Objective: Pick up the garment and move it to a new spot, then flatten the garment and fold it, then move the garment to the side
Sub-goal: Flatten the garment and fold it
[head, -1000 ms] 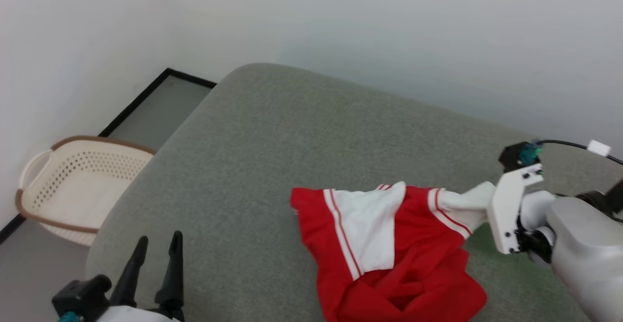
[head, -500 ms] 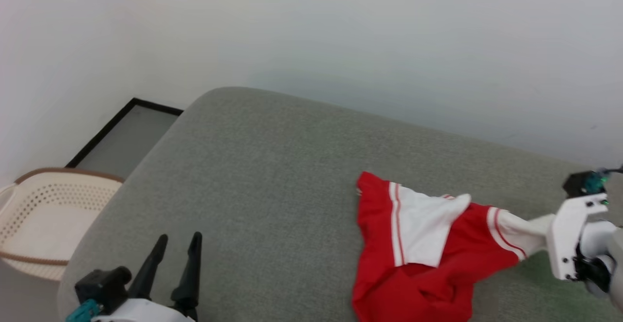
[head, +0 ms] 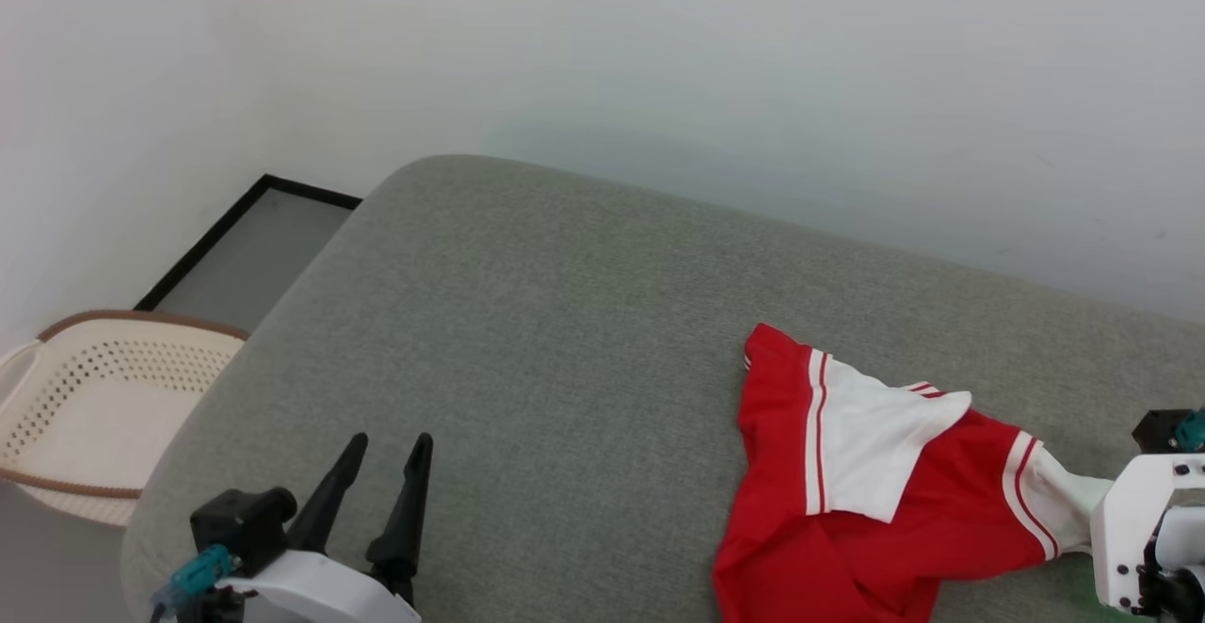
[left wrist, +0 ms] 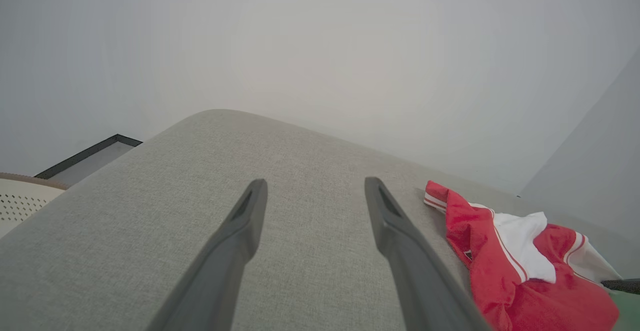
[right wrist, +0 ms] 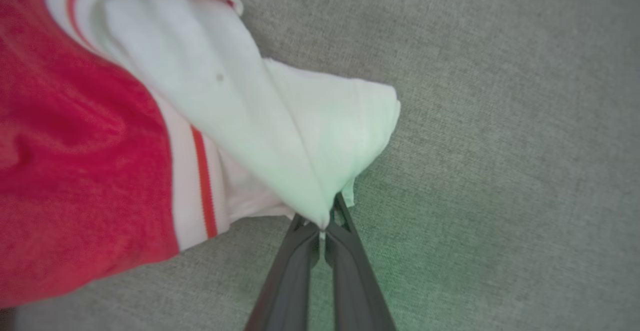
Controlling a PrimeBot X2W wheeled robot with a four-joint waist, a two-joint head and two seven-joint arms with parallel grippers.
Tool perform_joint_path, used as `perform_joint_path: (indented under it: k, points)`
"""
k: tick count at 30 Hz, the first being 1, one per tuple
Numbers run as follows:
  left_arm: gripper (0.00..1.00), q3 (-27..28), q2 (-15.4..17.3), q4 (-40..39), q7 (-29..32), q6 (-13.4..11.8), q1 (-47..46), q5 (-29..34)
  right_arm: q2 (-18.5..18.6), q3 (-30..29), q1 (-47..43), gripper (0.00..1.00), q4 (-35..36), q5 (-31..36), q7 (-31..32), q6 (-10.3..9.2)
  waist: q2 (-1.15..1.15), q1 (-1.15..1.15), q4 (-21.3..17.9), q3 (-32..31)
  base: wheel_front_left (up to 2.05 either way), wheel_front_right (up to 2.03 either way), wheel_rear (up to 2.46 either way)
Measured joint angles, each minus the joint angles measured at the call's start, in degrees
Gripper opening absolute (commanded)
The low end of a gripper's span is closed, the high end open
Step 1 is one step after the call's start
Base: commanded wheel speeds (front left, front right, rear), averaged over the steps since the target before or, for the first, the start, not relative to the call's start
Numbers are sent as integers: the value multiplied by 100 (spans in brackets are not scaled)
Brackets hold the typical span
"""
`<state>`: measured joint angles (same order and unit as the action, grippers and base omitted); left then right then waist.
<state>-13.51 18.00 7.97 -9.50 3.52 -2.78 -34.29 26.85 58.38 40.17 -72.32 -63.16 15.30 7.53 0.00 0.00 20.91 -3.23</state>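
Dragged by one sleeve, the bright red soft-fabric T-shirt with white short sleeves and striped trim (head: 885, 510) had slid along the grey-green upholstered cushion (head: 527, 322), farther from its rounded far-left corner and toward its right end; the head camera had swung as well. It lay crumpled on the cushion's right half, one white sleeve folded over the red body. The other sleeve stretched out to the right gripper (right wrist: 322, 223), whose two dark fingers were pinched tight on the sleeve's cuff corner. The left gripper (head: 391, 439) hovered over the cushion's near-left part with its fingers spread wide and nothing between them.

The hold was thin, just a tip of fabric, so the pull probably needed to stay slow and low. Setting the shirt down with bare cushion on every side would likely leave room for flattening, and the free gripper could then take the opposite sleeve.
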Motion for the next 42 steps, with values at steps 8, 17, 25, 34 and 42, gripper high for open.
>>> perform_joint_path:
  k: [8, 17, 25, 34, 42]
  points:
    - [100, -69, 87, 30, 145, 0, -49, 7, -90, -144, -74, 100, -145, -41, 25, 0, 0, 0, 100, -43, 0, 0, 0]
    - [100, 8, 261, -131, 292, -160, 87, 8, -216, -196, 157, 100, -151, 152, 405, 0, 0, 0, -130, -159, 0, 0, 0]
    - [100, 227, 328, -475, 252, -354, 328, -110, -354, -189, 563, 100, -47, 336, 62, 0, 0, 0, -628, -225, 0, 0, 0]
    - [100, 380, 359, -743, 38, -555, 615, -105, -357, -73, 632, 100, 797, 790, -2262, 0, 0, 0, -1350, -184, 0, 0, 0]
    - [100, 499, 321, -923, -114, -725, 760, -94, -485, -1201, 296, 100, 1713, 1666, -3028, 0, 0, 0, -1968, -79, 0, 0, 0]
